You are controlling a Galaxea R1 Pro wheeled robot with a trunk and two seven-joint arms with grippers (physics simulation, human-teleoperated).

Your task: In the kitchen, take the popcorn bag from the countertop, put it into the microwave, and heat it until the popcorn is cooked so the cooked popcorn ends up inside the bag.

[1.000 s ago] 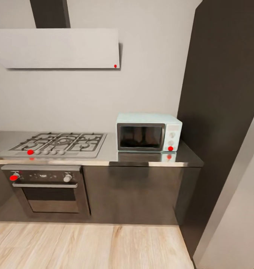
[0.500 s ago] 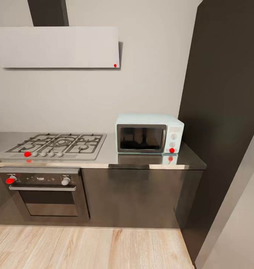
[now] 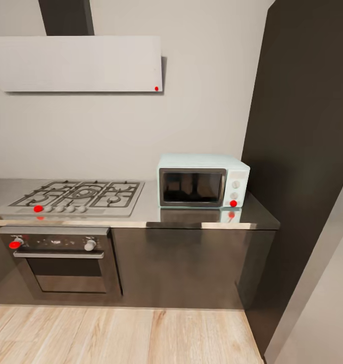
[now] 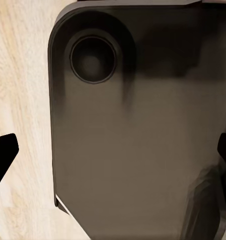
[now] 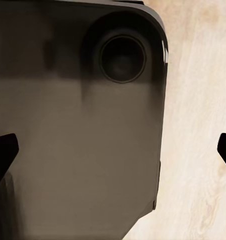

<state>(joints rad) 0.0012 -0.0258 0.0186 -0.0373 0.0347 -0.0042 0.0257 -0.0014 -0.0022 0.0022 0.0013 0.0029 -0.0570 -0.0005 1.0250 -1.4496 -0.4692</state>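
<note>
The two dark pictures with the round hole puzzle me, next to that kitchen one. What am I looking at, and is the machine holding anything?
These are simulator renders from a wheeled robot with two arms. The big picture comes from its head camera: a pale blue microwave, door shut, stands on a steel countertop, right of a gas hob with an oven below. The dark pictures come from cameras at each wrist, looking down at the robot's own dark base over the wood floor. The black tips at the edges are the fingers of the left gripper and right gripper, spread wide with nothing held between them.
</note>
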